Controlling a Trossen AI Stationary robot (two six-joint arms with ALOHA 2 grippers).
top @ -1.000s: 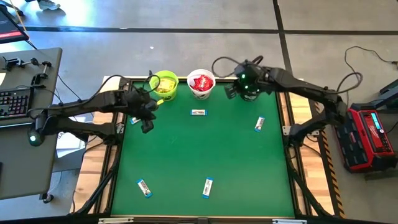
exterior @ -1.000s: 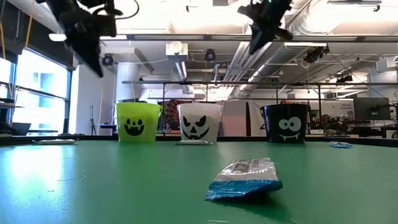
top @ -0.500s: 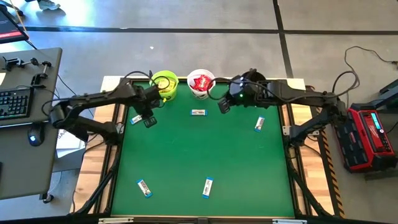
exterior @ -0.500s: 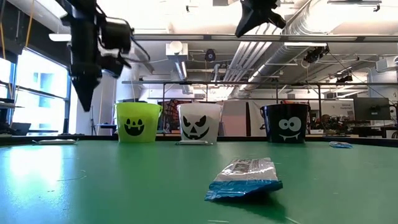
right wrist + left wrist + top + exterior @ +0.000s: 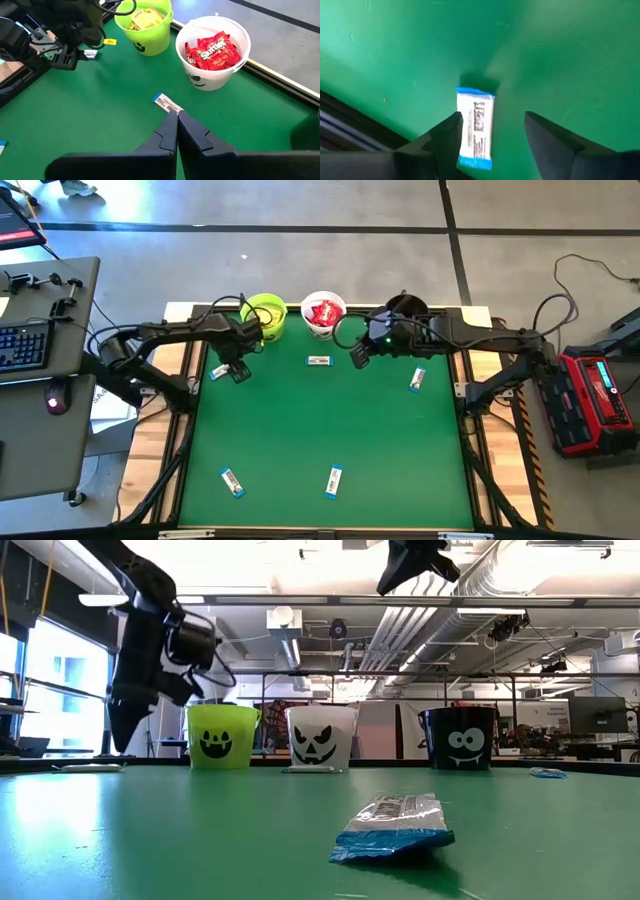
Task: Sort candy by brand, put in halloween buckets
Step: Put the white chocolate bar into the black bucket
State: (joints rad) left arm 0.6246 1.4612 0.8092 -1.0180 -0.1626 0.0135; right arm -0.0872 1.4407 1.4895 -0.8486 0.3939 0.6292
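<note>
Jaws of the left gripper (image 5: 490, 135) have just spread wide above a narrow blue-and-white wrapped candy bar (image 5: 475, 127), readying a pick; the right gripper (image 5: 177, 118) stays pinched empty.

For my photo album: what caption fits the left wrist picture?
The left hand, fingers spread open, hovers over a blue-and-white candy bar lying on the green table.

The shiny red plastic candy packets (image 5: 214, 50) lying inside the small round white pail (image 5: 241, 35) carry the white word "Skittles"; the print on the narrow blue-and-white wrapped bar (image 5: 475, 127) is too small to read.
</note>
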